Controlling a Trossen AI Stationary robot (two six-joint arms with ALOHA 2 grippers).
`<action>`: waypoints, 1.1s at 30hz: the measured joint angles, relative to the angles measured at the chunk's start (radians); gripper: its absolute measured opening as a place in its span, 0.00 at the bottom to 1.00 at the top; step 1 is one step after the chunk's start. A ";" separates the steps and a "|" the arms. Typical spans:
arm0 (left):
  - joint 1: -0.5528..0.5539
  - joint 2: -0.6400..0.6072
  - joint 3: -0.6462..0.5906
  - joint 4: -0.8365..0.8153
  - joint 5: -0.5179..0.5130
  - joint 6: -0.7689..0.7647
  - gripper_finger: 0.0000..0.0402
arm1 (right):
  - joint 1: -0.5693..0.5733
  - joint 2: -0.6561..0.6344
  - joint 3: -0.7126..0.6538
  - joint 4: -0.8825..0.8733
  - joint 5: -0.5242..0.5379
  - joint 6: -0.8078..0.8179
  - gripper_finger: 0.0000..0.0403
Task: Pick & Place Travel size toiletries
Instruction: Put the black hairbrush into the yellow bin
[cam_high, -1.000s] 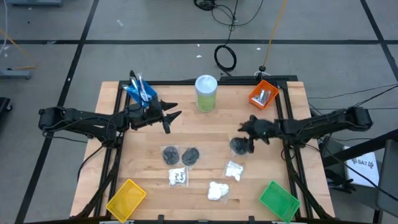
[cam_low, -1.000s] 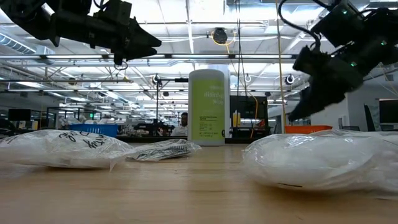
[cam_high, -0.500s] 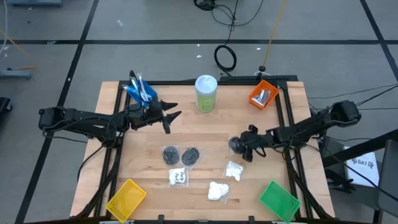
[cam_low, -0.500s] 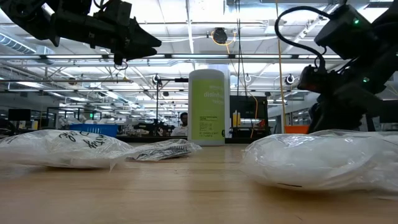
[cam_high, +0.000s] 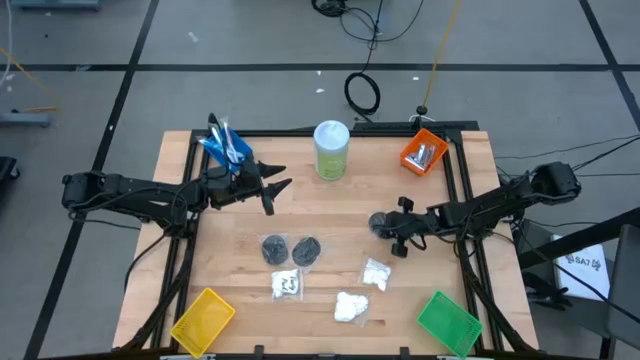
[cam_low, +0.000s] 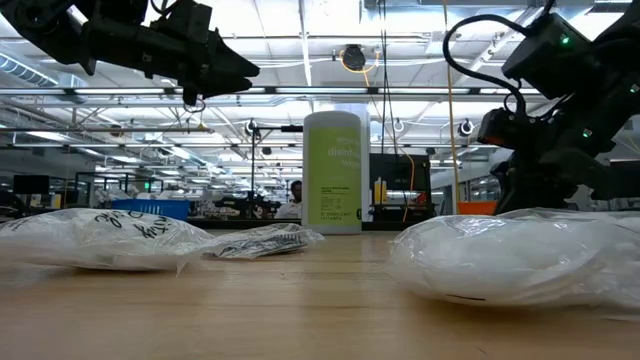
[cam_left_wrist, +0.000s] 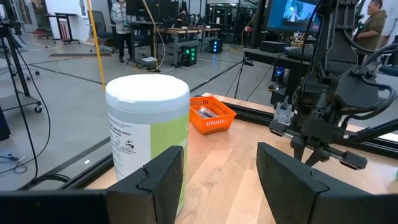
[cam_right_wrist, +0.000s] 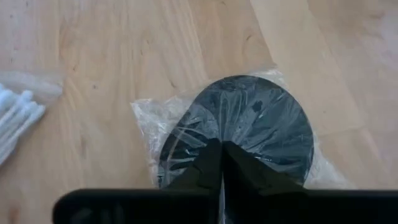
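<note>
Pinching down onto a bagged dark grey disc (cam_right_wrist: 249, 127), the right gripper (cam_high: 392, 233) is sitting low at the table's right-centre; its fingers (cam_right_wrist: 217, 168) are closed tip to tip over the disc's plastic wrap, probably because the bag gives an easier purchase than the flat disc. Whether the wrap is actually caught, cannot tell. Two more discs (cam_high: 290, 249) and the white packets (cam_high: 350, 305) are lying mid-table, awaiting sorting. The left gripper (cam_high: 275, 189) is hovering near the pale-green canister (cam_high: 331, 149), fingers partly open and holding nothing, apparently parked clear.
</note>
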 joint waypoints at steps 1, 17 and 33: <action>0.000 0.000 0.000 0.000 0.000 0.000 0.50 | 0.000 -0.009 0.000 -0.002 0.000 -0.002 0.02; 0.000 0.000 0.000 -0.011 0.000 -0.001 0.50 | 0.091 -0.217 0.045 0.270 -0.031 -0.236 0.00; -0.088 0.009 0.000 0.016 0.206 0.206 0.50 | 0.065 -0.139 0.045 0.776 -0.309 -0.331 0.00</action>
